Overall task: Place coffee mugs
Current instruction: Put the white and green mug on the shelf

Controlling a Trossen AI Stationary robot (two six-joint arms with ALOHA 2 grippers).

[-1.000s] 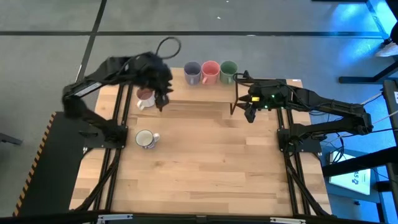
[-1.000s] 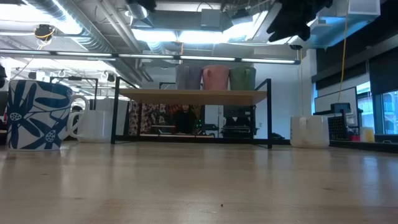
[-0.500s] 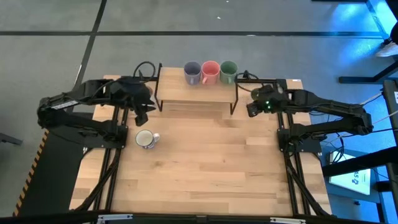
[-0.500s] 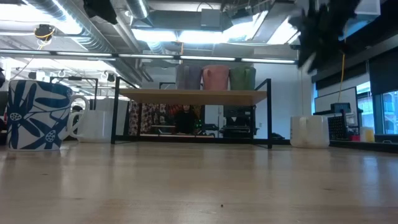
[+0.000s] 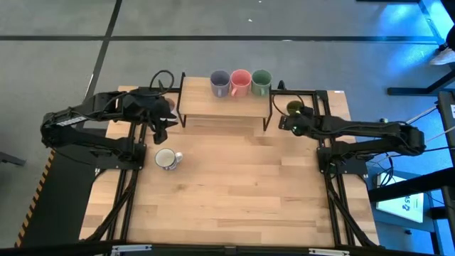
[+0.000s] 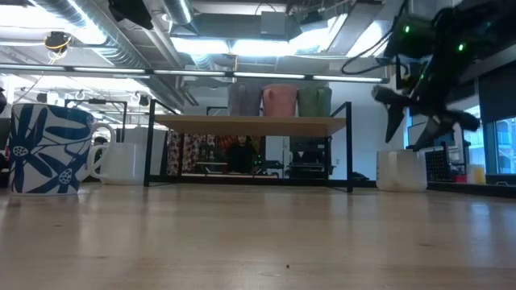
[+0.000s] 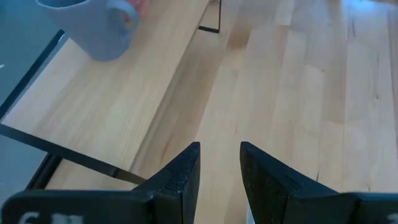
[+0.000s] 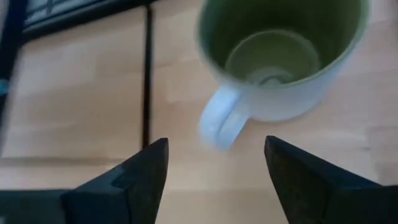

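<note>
A low shelf (image 5: 224, 107) stands at the table's far edge. On top of it sit a purple-blue mug (image 5: 220, 82), a coral pink mug (image 5: 240, 82) and a green mug (image 5: 261, 82). An olive-green mug (image 5: 293, 108) with a white outside stands on the table right of the shelf, its handle (image 8: 217, 124) facing my right gripper (image 8: 214, 180). That gripper is open and hovers just above it on its near side (image 6: 415, 129). My left gripper (image 5: 159, 132) is open by a narrow gap (image 7: 219, 174) and hangs left of the shelf. A blue-patterned white mug (image 5: 167, 159) stands near it. The dusty pink mug is partly hidden under the left arm in the high view.
The shelf's black frame posts (image 5: 270, 114) stand close to my right gripper. In the low view a white-sided mug (image 6: 121, 161) stands beside the blue-patterned mug (image 6: 48, 149). Bare wooden table (image 5: 242, 192) stretches toward the near edge.
My left arm has drawn back from the shelf's left end toward the table's left and near side, and now covers part of the dusty pink mug. My right gripper has come down toward the olive-green mug, which now shows beside it.
</note>
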